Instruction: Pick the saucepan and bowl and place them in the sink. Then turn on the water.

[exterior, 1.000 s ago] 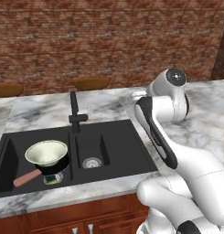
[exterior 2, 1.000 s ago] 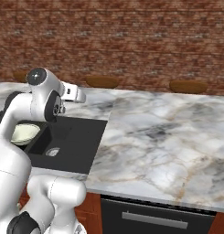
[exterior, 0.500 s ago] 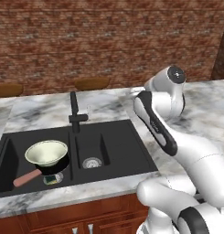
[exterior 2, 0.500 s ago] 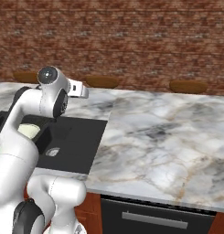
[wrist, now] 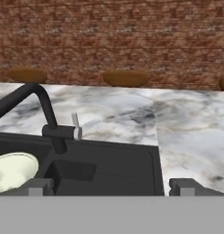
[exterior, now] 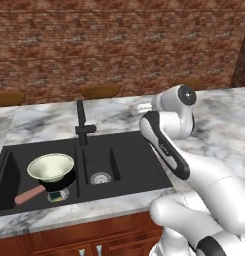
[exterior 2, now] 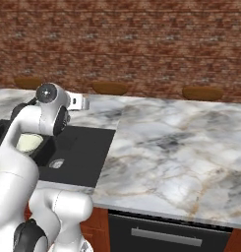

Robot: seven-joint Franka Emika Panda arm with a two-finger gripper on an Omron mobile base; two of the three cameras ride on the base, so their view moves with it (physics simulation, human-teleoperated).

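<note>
The black double sink (exterior: 125, 169) is set in the marble counter. In its left basin the cream bowl (exterior: 50, 166) sits inside the black saucepan (exterior: 67, 181), whose pink handle (exterior: 29, 195) points toward the front left. My gripper (wrist: 113, 187) is open and empty. It hovers above the sink's right end and faces the black faucet (wrist: 44, 109) and its small lever (wrist: 75, 121). The hand (exterior: 144, 106) is right of the faucet (exterior: 81, 121). The bowl (exterior 2: 29, 142) peeks out beside my arm, and its rim (wrist: 10, 171) shows at lower left. The water is out of view.
A steel drain (exterior: 100, 177) sits in the right basin. Brown round stools (exterior: 100, 91) stand behind the counter, before the brick wall. Wide marble counter (exterior 2: 176, 147) stretches right of the sink (exterior 2: 87, 142). A dark drawer front with a bar handle (exterior 2: 166, 236) is below it.
My arm's upper joints have shifted a little and the hand has dipped slightly. The jaws stay open. Saucepan and bowl have not moved.
</note>
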